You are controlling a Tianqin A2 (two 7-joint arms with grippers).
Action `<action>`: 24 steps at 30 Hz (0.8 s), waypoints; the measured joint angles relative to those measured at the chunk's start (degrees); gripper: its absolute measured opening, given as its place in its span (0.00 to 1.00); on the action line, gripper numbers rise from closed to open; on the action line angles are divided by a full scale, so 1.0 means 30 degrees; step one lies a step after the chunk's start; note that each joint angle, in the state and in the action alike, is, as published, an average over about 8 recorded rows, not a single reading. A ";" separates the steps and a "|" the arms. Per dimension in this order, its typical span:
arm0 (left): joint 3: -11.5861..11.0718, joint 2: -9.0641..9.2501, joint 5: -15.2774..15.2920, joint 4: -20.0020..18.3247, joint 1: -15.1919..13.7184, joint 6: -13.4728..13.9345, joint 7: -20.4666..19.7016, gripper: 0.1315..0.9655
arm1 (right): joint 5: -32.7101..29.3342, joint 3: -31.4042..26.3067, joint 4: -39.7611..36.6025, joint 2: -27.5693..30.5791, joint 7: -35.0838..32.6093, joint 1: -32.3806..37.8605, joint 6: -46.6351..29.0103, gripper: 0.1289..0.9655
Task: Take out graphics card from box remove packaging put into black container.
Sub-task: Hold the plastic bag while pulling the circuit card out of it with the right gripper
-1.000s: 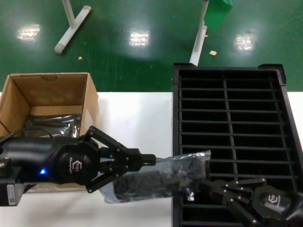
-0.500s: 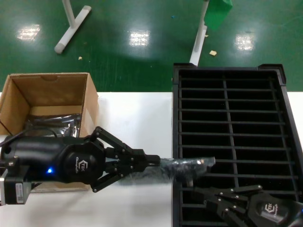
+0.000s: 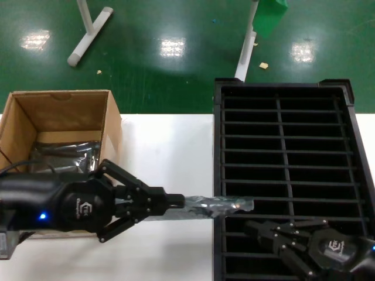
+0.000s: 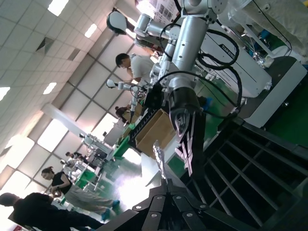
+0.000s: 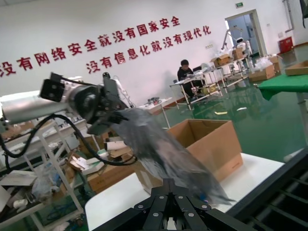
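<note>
Left gripper (image 3: 179, 202) pinches the packaging (image 3: 220, 206) edge-on; right gripper (image 3: 258, 227), at the black container's (image 3: 281, 146) six o'clock, grip unclear; box (image 3: 58, 126) holds more bags.

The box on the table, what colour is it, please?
Plain brown cardboard box; clearest in the head view.

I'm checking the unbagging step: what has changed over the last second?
The left end effector has drawn back toward the box, still shut on the packaging, which now shows thin and edge-on rather than broad. The right end effector shifted slightly over the black container. Box and container stayed put.
</note>
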 joint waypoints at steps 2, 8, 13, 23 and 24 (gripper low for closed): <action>0.0035 -0.0254 -0.0241 0.0035 0.0095 0.0001 0.0079 0.01 | -0.0091 -0.0084 -0.0208 -0.0024 0.0001 0.0228 0.0052 0.02; 0.0204 -0.0944 -0.0895 0.0205 0.0340 0.0004 0.0349 0.01 | -0.0303 -0.0360 -0.0629 -0.0169 0.0053 0.0867 0.0165 0.02; 0.0356 -0.1360 -0.1306 0.0289 0.0547 0.0005 0.0576 0.01 | -0.0430 -0.0611 -0.0778 -0.0364 0.0107 0.1296 0.0225 0.02; 0.0516 -0.1557 -0.1594 0.0287 0.0522 0.0004 0.0602 0.01 | -0.0546 -0.0911 -0.0879 -0.0691 0.0116 0.1679 0.0323 0.02; 0.0533 -0.1537 -0.1584 0.0290 0.0488 0.0004 0.0580 0.01 | -0.0549 -0.0922 -0.0890 -0.0715 0.0112 0.1696 0.0334 0.02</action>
